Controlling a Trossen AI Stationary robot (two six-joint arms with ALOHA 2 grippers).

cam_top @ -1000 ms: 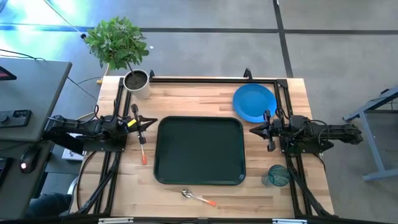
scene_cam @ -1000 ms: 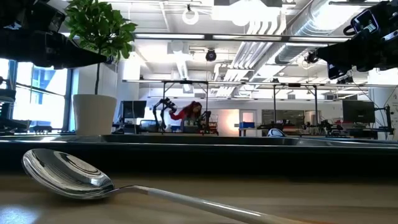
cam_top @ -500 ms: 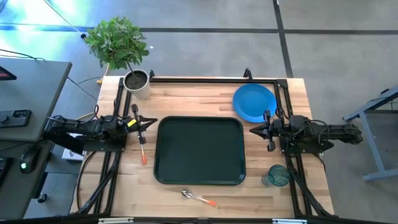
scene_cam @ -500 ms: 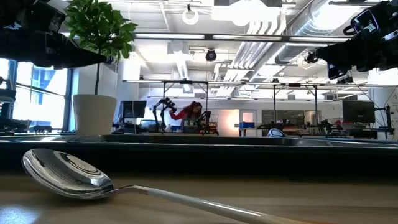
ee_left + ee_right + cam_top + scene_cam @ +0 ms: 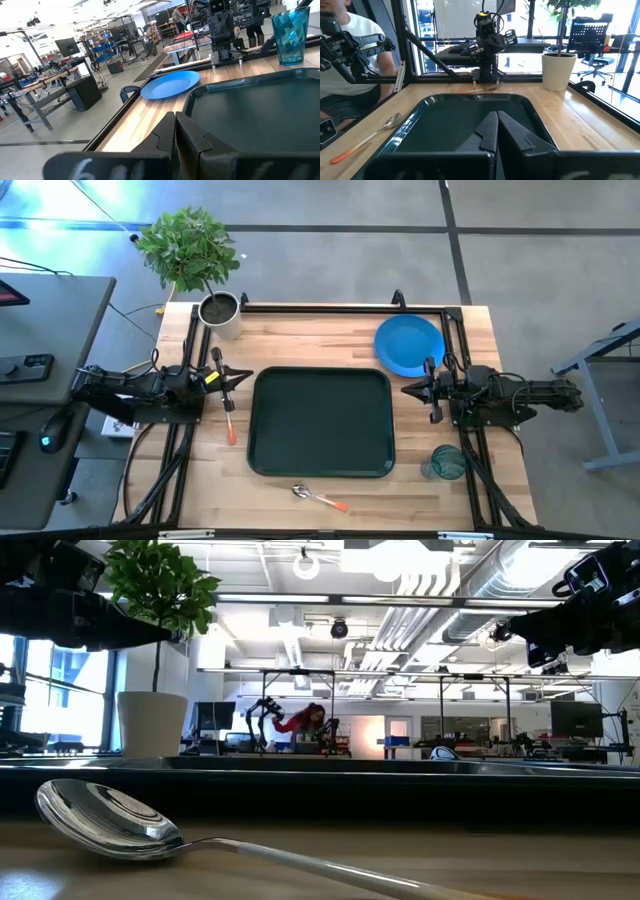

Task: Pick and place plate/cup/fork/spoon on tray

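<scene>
Still bare: tray mid-desk, flanked by left gripper and right gripper, both with fingers pressed together, holding nothing.

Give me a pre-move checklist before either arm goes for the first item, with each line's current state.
1. Tray holds nothing: ok.
2. Plate lies clear on the table beside the right gripper: ok.
3. Cup upright, off the tray: ok.
4. Fork and spoon lie flat on the table outside the tray: ok.
5. Left gripper and right gripper parked at opposite tray sides, fingers shut, holding nothing: ok, but they must open before any grasp.
6. Person's sleeve beyond the table edge: cannot tell whether clear of reach.
</scene>
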